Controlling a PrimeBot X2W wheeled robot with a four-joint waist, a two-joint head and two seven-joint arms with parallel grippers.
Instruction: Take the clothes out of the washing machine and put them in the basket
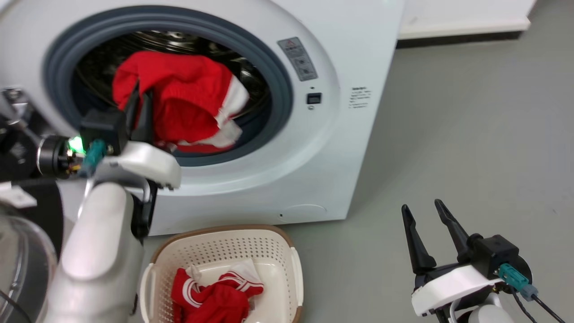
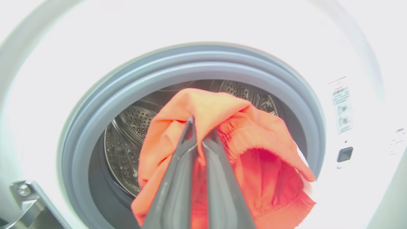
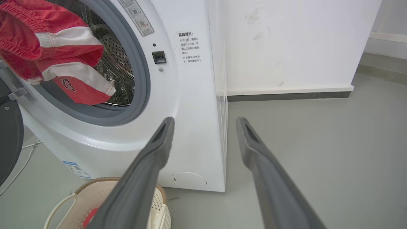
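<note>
Pinching a fold of the red garment (image 1: 188, 94), the left gripper (image 1: 140, 94) is shown with its two fingers pressed together on the cloth at the mouth of the washing machine (image 1: 350, 54). The hold is taken high on the bunched fabric, so the white-striped remainder hangs below and to the right of the fingertips. The hem reaches down to the grey porthole rim (image 1: 280, 89); whether it touches the rim cannot be told. The steel drum (image 2: 127, 133) lies just beyond the fingertips. A high pinch of this kind is judged to suit limp cloth, since the bulk can be lifted clear in one piece.

The basket (image 1: 278, 242) is set on the floor (image 1: 471, 134) beneath the left gripper and close against the washer's front, so only a short downward carry is thought to be needed. A second garment (image 1: 215, 300), red with white stripes, is seen lying inside it, and the task is therefore judged to be partly done.

The right gripper (image 1: 421, 206) is held low and well to the right of the left one, with its fingers spread apart and nothing between them. It is probably kept there so that the porthole is left unobstructed. A snag of the trailing hem on the rim is considered the main risk.
</note>
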